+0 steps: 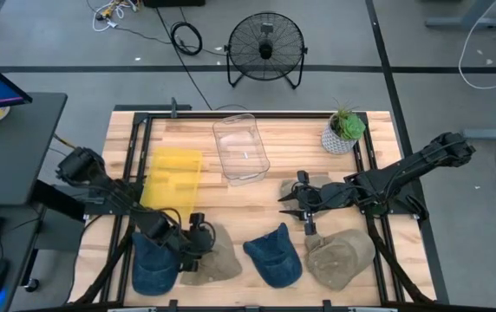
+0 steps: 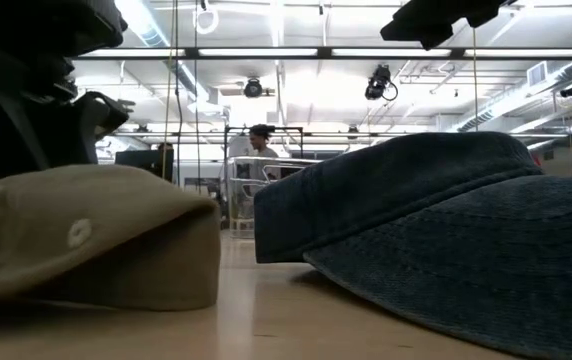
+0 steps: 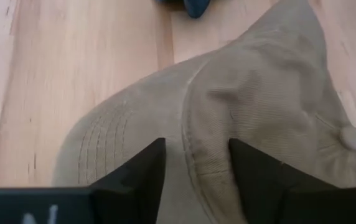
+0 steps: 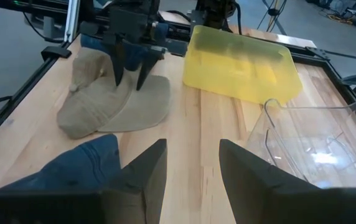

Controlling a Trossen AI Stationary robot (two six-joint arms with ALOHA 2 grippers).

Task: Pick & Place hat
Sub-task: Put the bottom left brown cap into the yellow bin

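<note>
A tan hat (image 1: 215, 258) (image 3: 259, 99) (image 4: 103, 102) (image 2: 76, 240) lies flat near the table's near edge, crown and brim on the wood. My left gripper (image 1: 198, 234) (image 3: 196, 146) (image 4: 128, 86) points down over it, open. One finger is over the crown and one over the brim, astride the seam between them. A denim hat (image 1: 274, 256) (image 2: 446, 220) (image 4: 72, 165) rests beside it, toward the table's right. My right gripper (image 1: 296, 208) (image 4: 192, 146) hangs open above the table's middle, over another tan hat, holding nothing. My left gripper comes at the tan hat from above, pointing down. Its open fingertips (image 4: 117, 81) are at the seam where brim meets crown (image 3: 187, 118). I cannot tell whether they touch the cloth or hover just above it.
A second denim hat (image 1: 153, 264) lies under the left arm, another tan hat (image 1: 339, 257) near the right corner, and a third (image 1: 313, 185) under the right arm. A yellow bin (image 1: 174, 178) (image 4: 243, 65), a clear bin (image 1: 241, 147) (image 4: 315, 137) and a potted plant (image 1: 345, 130) stand farther back.
</note>
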